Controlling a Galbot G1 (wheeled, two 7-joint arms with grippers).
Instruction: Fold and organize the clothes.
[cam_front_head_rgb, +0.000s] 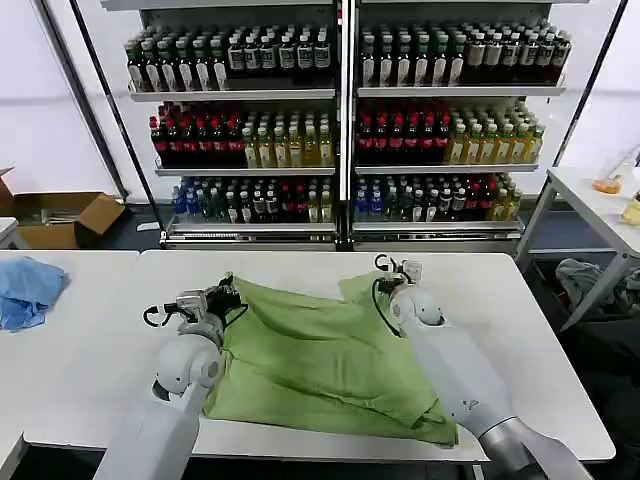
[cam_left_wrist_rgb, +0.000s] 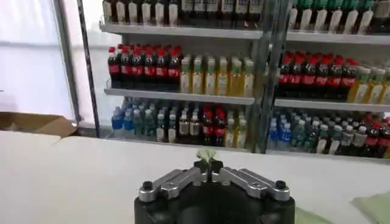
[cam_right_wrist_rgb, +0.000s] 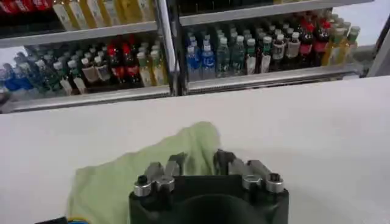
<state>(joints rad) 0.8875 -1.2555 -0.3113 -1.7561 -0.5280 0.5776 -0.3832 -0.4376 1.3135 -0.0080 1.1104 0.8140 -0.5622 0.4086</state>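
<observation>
The clothes, one sage-green shirt (cam_front_head_rgb: 320, 360), lie spread and rumpled on the white table (cam_front_head_rgb: 540, 330), plain side up. My left gripper (cam_front_head_rgb: 226, 296) is at the shirt's far left corner and holds it slightly raised. In the left wrist view that gripper (cam_left_wrist_rgb: 208, 165) is shut, with a tuft of green cloth (cam_left_wrist_rgb: 207, 153) sticking out past its tips. My right gripper (cam_front_head_rgb: 393, 268) is at the shirt's far right corner. In the right wrist view it (cam_right_wrist_rgb: 199, 161) stands open, and the green cloth (cam_right_wrist_rgb: 122, 182) runs between its fingers (cam_right_wrist_rgb: 177, 163).
A crumpled blue cloth (cam_front_head_rgb: 28, 290) lies on the adjoining table to the left. Shelves of bottles (cam_front_head_rgb: 340, 130) stand behind the table, with a cardboard box (cam_front_head_rgb: 60, 215) on the floor at left. Another table (cam_front_head_rgb: 600, 200) stands at the far right.
</observation>
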